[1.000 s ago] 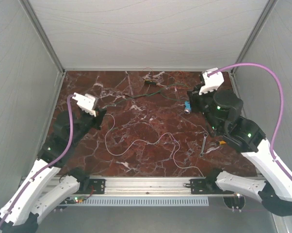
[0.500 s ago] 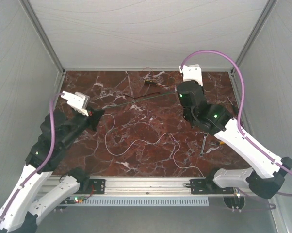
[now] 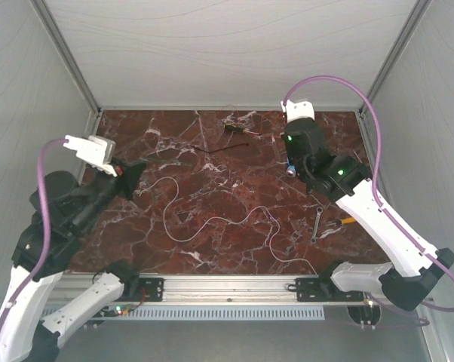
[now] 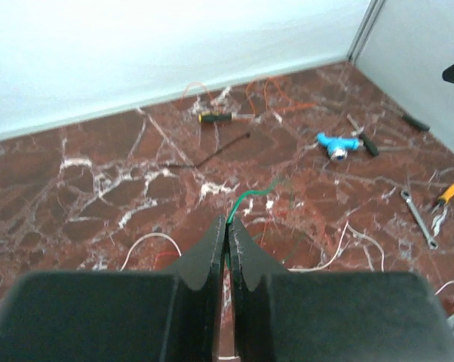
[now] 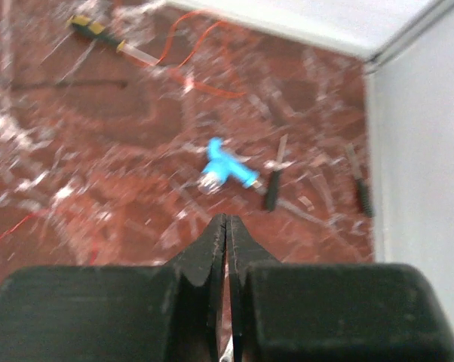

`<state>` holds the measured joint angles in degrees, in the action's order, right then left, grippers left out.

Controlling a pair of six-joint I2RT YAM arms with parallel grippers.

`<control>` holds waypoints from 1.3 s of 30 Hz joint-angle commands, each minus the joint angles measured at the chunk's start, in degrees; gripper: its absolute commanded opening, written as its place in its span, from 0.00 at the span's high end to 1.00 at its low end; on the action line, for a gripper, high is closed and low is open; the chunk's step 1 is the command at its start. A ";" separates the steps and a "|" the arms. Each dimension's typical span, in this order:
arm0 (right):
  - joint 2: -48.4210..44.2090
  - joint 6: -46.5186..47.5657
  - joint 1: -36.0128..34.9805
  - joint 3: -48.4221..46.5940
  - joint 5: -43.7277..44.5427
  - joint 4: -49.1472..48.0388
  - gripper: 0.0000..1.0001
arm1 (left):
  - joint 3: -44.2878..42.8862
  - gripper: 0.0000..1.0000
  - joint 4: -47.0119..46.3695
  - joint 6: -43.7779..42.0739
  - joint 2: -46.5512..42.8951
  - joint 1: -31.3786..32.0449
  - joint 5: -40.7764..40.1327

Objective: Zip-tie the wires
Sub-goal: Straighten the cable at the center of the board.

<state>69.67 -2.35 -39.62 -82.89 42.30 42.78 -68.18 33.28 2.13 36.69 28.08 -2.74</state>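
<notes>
The overhead cam mostly just gives you the long white wire (image 3: 212, 220), snaking across the red marble tabletop (image 3: 234, 181) on the near-left side of the blue T-shaped part (image 3: 289, 170). The thinner stuff barely shows from up there.

The left wrist cam is the useful one. The left gripper (image 4: 227, 226) has its jaws pressed together, and a green wire (image 4: 250, 195) curls out right at the tips, so it looks pinched in there. From above, that left gripper (image 3: 131, 175) sits far left of the blue part and you can't see the green bit at all. Orange wires (image 4: 287, 106) loop along the back wall, behind and left of the blue part. The right wrist cam also catches the orange wires (image 5: 169, 47), though blurry.

The right gripper (image 5: 225, 226) has its jaws together with nothing between them and hangs just near of the blue part. From overhead, the right gripper (image 3: 293, 157) and its wrist cover most of that part.

Other bits, counted:
- one yellow-and-black screwdriver (image 4: 214, 117), back-left of the blue part
- one thin black strip (image 4: 219, 151), left of it
- one wrench (image 3: 317, 224) and one orange-handled screwdriver (image 3: 344, 222), on its near side
- two dark-handled tools (image 5: 276, 185), just right of it toward the side wall
</notes>
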 commanded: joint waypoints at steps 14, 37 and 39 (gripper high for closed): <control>-14.86 -10.54 -0.24 22.40 -47.90 -17.72 0.71 | 2.54 1.00 -3.01 0.96 2.58 -0.08 4.28; -8.22 -5.19 -4.86 46.21 -65.88 -67.85 0.31 | -16.61 1.00 -15.79 3.59 12.35 -0.12 18.31; -6.25 -1.20 -5.72 48.11 -66.46 -73.65 0.31 | -17.36 1.00 -17.37 4.33 12.84 -0.08 19.08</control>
<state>60.75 -11.64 -43.70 -37.87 -22.41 -15.44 -82.41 22.44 4.91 48.66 28.08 13.74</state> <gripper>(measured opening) 0.686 0.006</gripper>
